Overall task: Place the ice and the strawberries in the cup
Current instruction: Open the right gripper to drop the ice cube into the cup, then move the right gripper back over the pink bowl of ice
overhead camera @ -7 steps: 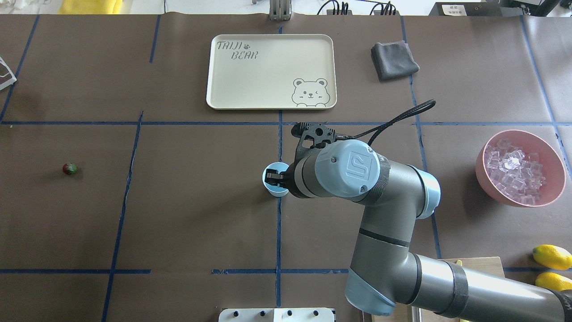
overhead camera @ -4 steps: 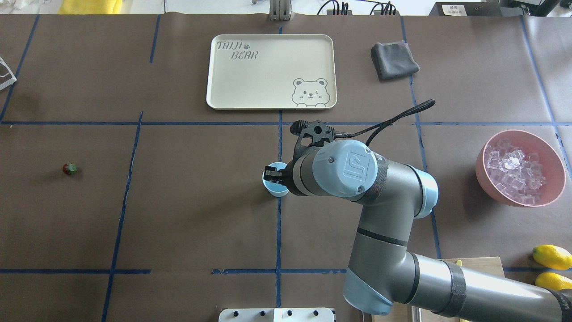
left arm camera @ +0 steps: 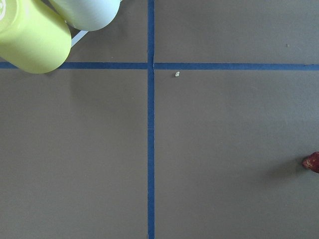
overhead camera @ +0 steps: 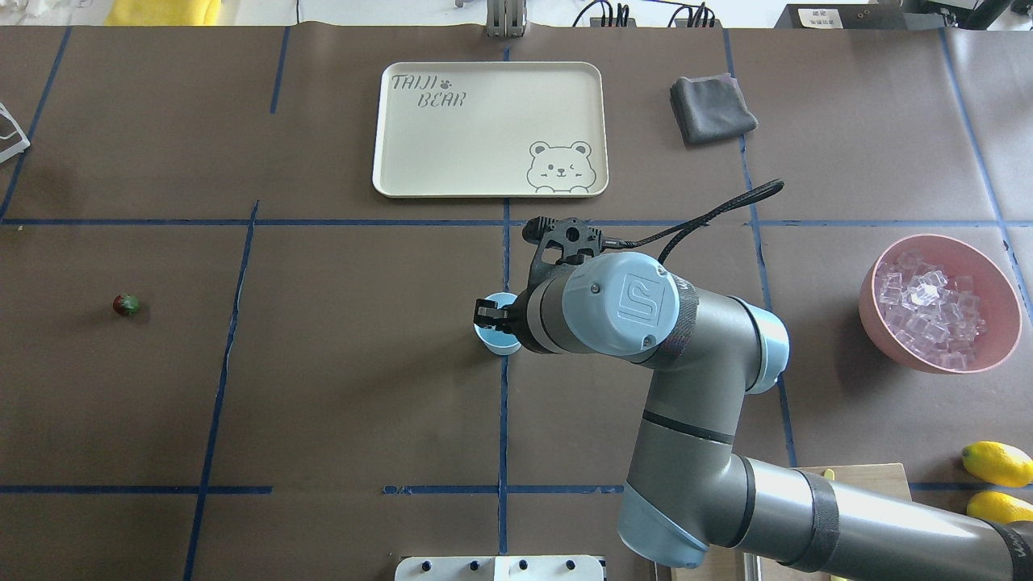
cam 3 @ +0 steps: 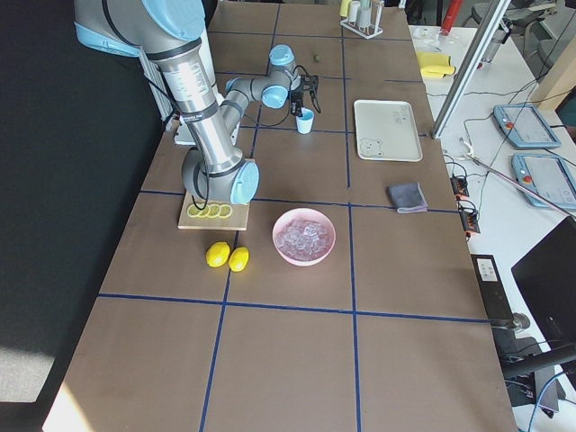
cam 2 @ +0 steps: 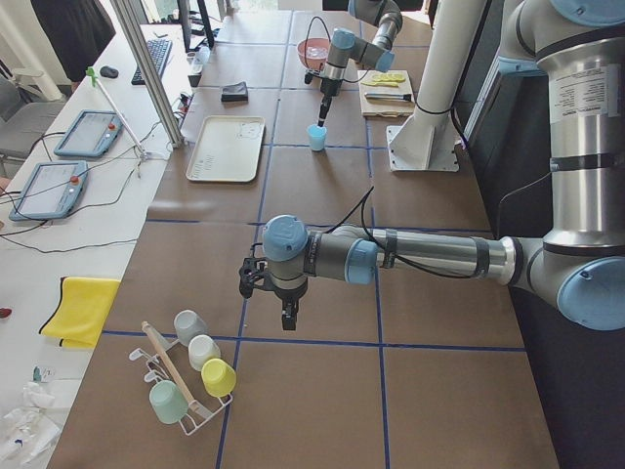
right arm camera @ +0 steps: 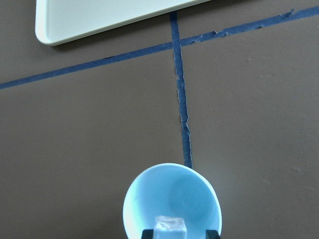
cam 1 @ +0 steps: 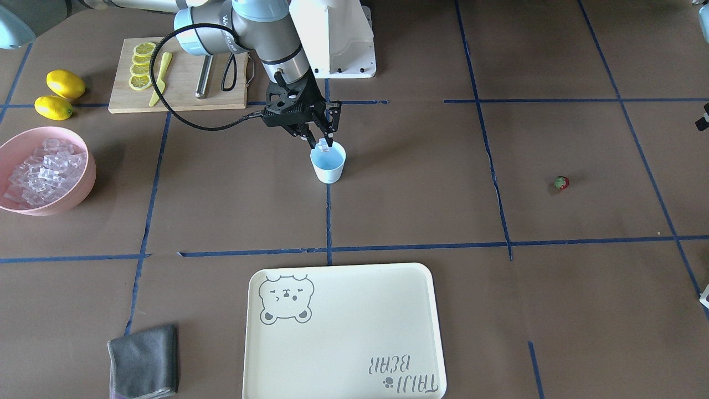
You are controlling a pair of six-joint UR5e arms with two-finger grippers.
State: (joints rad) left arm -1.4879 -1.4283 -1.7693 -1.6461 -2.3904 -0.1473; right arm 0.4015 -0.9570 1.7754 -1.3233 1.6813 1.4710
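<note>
The light blue cup (cam 1: 328,164) (overhead camera: 501,344) stands near the table's middle. My right gripper (cam 1: 323,145) (overhead camera: 488,311) hangs just over its mouth, open around one clear ice cube (cam 1: 324,147). The right wrist view shows that cube (right arm camera: 169,227) between the parted fingers above the cup (right arm camera: 172,199), whose visible inside holds nothing. More ice fills the pink bowl (cam 1: 83,185) (overhead camera: 876,323). One strawberry (cam 1: 561,183) (overhead camera: 126,305) (left arm camera: 313,162) lies alone on the mat far off. My left gripper (cam 2: 291,318) shows only in the exterior left view and at the front view's right edge, so I cannot tell its state.
A cream tray (cam 1: 343,332) (overhead camera: 484,129) lies beyond the cup, a grey cloth (cam 1: 144,360) beside it. A cutting board (cam 1: 221,88) with lemon slices and two lemons (cam 1: 65,84) sit near the robot base. A rack of cups (cam 2: 190,381) stands by the left arm.
The right gripper has edged slightly further over the cup, now letting go of the ice cube. The strawberry and bowl have not moved.
</note>
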